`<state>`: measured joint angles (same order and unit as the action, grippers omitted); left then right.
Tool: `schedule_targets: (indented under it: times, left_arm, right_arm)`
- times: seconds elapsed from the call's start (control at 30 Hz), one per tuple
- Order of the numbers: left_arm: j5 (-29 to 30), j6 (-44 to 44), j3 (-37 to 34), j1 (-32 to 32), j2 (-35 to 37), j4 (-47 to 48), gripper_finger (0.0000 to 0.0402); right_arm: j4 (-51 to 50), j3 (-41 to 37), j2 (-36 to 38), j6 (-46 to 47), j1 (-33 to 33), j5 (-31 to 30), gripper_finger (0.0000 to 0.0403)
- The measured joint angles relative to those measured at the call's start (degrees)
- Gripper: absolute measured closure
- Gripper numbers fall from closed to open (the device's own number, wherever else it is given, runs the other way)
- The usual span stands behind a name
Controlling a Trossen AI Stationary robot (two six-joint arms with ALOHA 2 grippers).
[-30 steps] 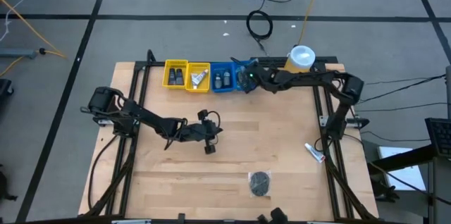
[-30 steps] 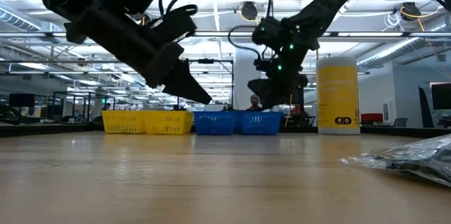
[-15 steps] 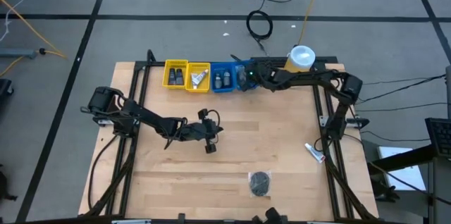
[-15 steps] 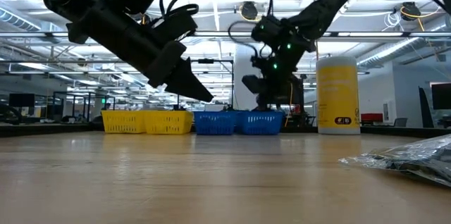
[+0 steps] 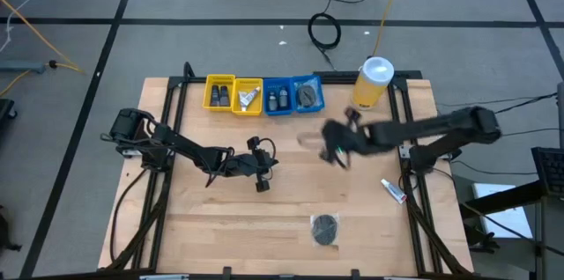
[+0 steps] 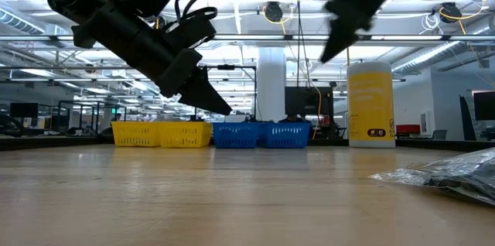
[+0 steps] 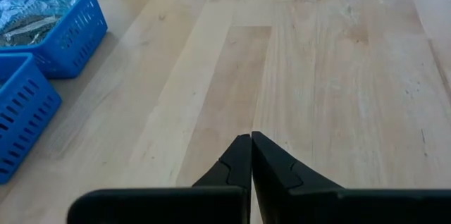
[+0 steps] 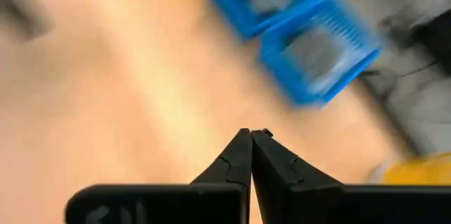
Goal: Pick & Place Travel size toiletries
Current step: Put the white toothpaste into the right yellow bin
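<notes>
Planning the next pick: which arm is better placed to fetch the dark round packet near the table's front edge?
Probably the left: its gripper hangs empty, closer to the dark round packet than the right gripper.

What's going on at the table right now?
The robot is sorting toiletries into four bins at the back edge. The right gripper is over mid-table, shut and empty, near the bins. The left gripper hangs shut over the table's middle. A dark packet and a white tube are not yet binned.
</notes>
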<state>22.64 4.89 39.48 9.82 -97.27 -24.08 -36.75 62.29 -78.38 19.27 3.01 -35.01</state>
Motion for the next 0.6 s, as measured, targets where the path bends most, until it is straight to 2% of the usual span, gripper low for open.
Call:
schedule_targets:
  times: [0.13,0.3,0.43,0.6]
  left_arm:
    - [-0.01,0.37,0.00,0.04,0.00,-0.01,0.0394]
    - [-0.01,0.97,0.00,0.02,0.00,-0.06,0.0397]
    - [-0.01,1.64,0.00,-0.37,0.00,-0.09,0.0388]
    - [-0.01,1.65,0.00,-0.89,0.00,-0.11,0.0395]
  right_arm:
    - [-15.57,-2.28,4.33,17.41,12.82,1.97,0.0403]
    - [-28.02,-6.25,8.66,38.31,22.69,16.77,0.0403]
    - [-27.97,-12.38,11.45,47.41,25.59,26.49,0.0394]
    - [-27.79,-21.35,12.61,52.21,23.98,37.24,0.0334]
